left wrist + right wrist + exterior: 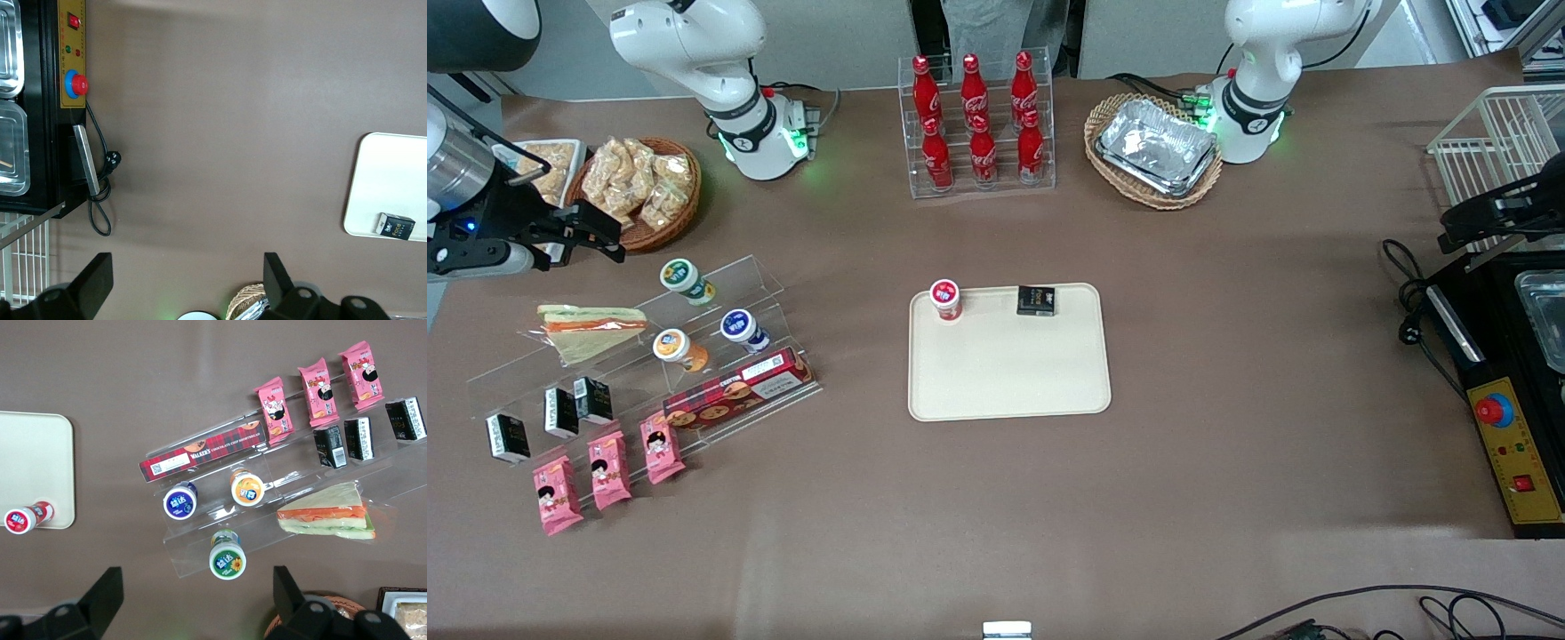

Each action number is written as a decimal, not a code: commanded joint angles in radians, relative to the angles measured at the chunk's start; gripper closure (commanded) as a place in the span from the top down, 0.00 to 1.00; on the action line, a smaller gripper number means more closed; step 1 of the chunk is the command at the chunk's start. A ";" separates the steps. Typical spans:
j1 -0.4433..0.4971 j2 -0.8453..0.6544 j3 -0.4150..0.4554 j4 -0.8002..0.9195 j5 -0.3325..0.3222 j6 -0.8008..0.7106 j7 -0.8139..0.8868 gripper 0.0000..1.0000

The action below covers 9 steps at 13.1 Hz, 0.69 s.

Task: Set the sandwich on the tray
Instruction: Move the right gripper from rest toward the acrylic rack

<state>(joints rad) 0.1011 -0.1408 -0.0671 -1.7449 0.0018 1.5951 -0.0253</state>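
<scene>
Partly cut off at the frame edge, the gripper hangs with its fingers spread (holding nothing) above the counter near the sandwich. That wedge lies on a clear stand, well apart from the tray. A red box reads "Walkers".

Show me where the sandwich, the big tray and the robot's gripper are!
sandwich [330, 513]: right wrist view, on the wrapped wedge's orange and green filling edge.
tray [1009, 373]: front view, on its bare cream floor.
gripper [600, 238]: front view, between its open fingertips, above the snack basket's edge.
</scene>
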 commanded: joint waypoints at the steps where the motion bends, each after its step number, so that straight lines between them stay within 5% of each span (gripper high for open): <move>1: -0.003 0.007 -0.002 0.019 0.000 0.012 -0.013 1.00; 9: -0.015 0.076 -0.035 0.083 0.017 -0.014 0.032 1.00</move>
<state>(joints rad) 0.1005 -0.1365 -0.0692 -1.7313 0.0017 1.5980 0.0135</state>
